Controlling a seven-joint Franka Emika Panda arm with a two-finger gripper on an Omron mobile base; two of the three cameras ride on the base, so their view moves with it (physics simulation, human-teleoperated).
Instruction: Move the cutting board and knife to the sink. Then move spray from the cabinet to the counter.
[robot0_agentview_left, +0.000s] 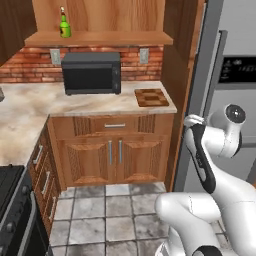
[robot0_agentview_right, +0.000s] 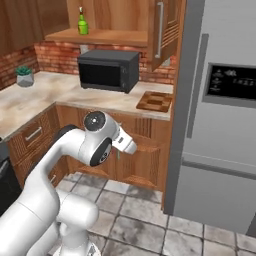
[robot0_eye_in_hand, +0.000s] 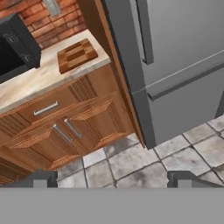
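The cutting board (robot0_agentview_left: 151, 97) (robot0_agentview_right: 155, 101) (robot0_eye_in_hand: 77, 55) lies flat on the counter (robot0_agentview_left: 30, 102) (robot0_agentview_right: 50, 92) (robot0_eye_in_hand: 39, 81), at its right end beside the microwave. No knife shows on or near it; the sink is out of view. The green spray (robot0_agentview_left: 64, 26) (robot0_agentview_right: 82, 24) stands upright on the shelf board of the cabinet (robot0_agentview_left: 100, 38) (robot0_agentview_right: 100, 36). My gripper (robot0_eye_in_hand: 113, 179) hangs open and empty over the floor tiles, well short of the counter and above board height.
A black microwave (robot0_agentview_left: 91, 72) (robot0_agentview_right: 107, 70) sits left of the board. The grey fridge (robot0_agentview_left: 235, 65) (robot0_agentview_right: 220, 125) (robot0_eye_in_hand: 175, 57) stands hard against the counter's right end. Base cabinets (robot0_agentview_left: 115, 155) face me. A stove (robot0_agentview_left: 10, 200) is at the left, a potted plant (robot0_agentview_right: 24, 76) at the far left.
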